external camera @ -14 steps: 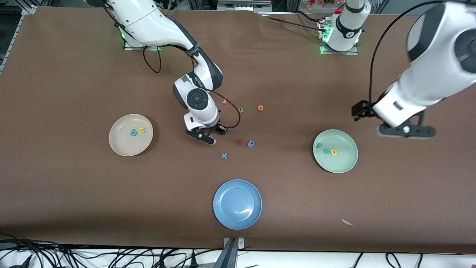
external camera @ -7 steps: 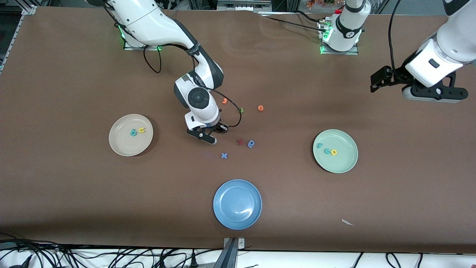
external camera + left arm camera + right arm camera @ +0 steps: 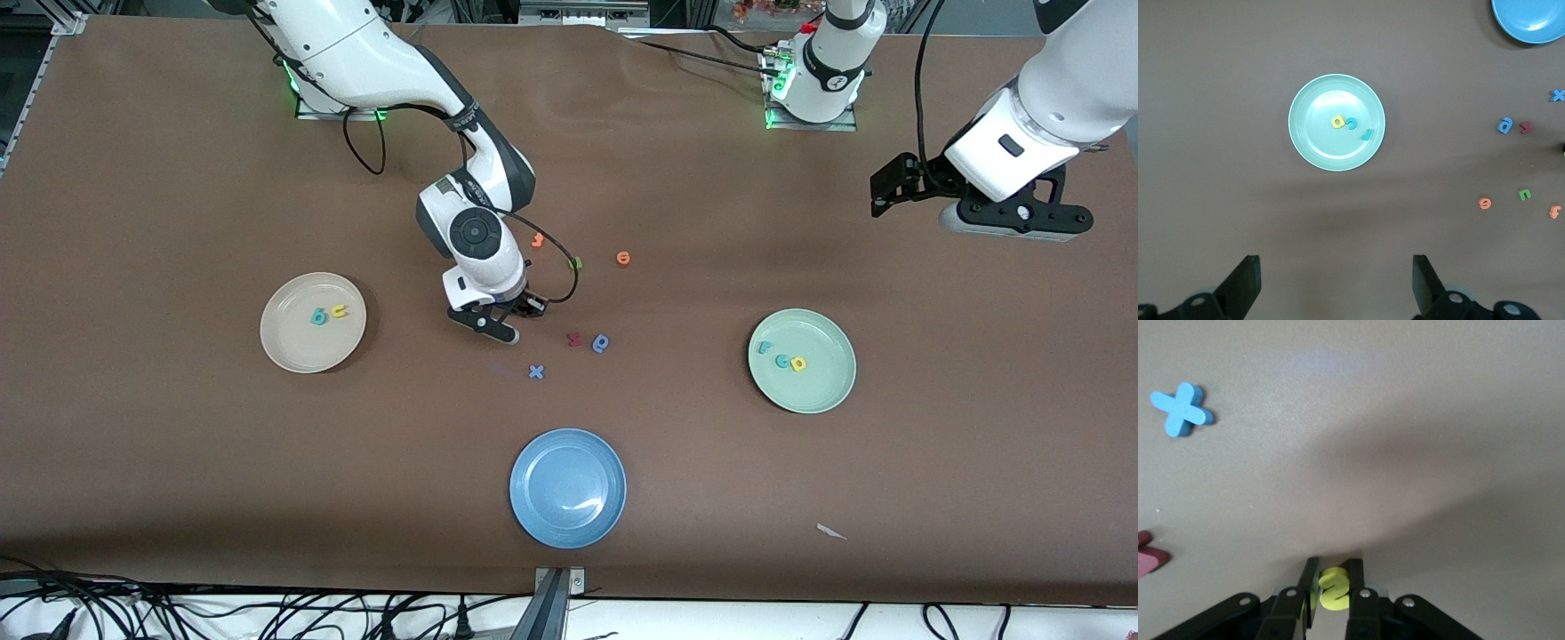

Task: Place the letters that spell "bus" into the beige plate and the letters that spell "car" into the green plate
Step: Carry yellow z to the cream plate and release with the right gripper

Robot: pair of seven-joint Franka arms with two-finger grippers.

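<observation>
The yellow "s" (image 3: 1334, 588) is pinched between the fingers of the right hand (image 3: 1333, 587), low over the bare worktop (image 3: 178, 462) between the beige plate (image 3: 289, 351) and the loose letters in the middle. It looks like thin foam: very light, soft, a little springy, so a gentle pinch on its flat faces or across its narrow width should do, and it may cling to a pad on release. In the right wrist view it lies flat between the fingertips with its face toward the camera; its curved shape shows plainly.

The beige plate already holds the teal "b" (image 3: 317, 316) and the yellow "u" (image 3: 339, 311), lying flat side by side, so the "s" is the last of that word. The green plate (image 3: 822, 396), toward the left arm's end, carries the teal "r" (image 3: 763, 348), the teal "c" (image 3: 781, 360) and the yellow "a" (image 3: 797, 364) in a short row; that word seems finished.

The left hand (image 3: 1335, 287) hangs spread wide and empty, high above the worktop by the green plate, waiting.

Scattered leftovers lie near the right hand: a blue "x" (image 3: 536, 372), a dark red letter (image 3: 574, 339), a blue "a"-like letter (image 3: 601, 343), an olive-green "u" (image 3: 576, 263) and two orange letters (image 3: 623, 258). The blue plate (image 3: 533, 516) is nearest the front camera.
</observation>
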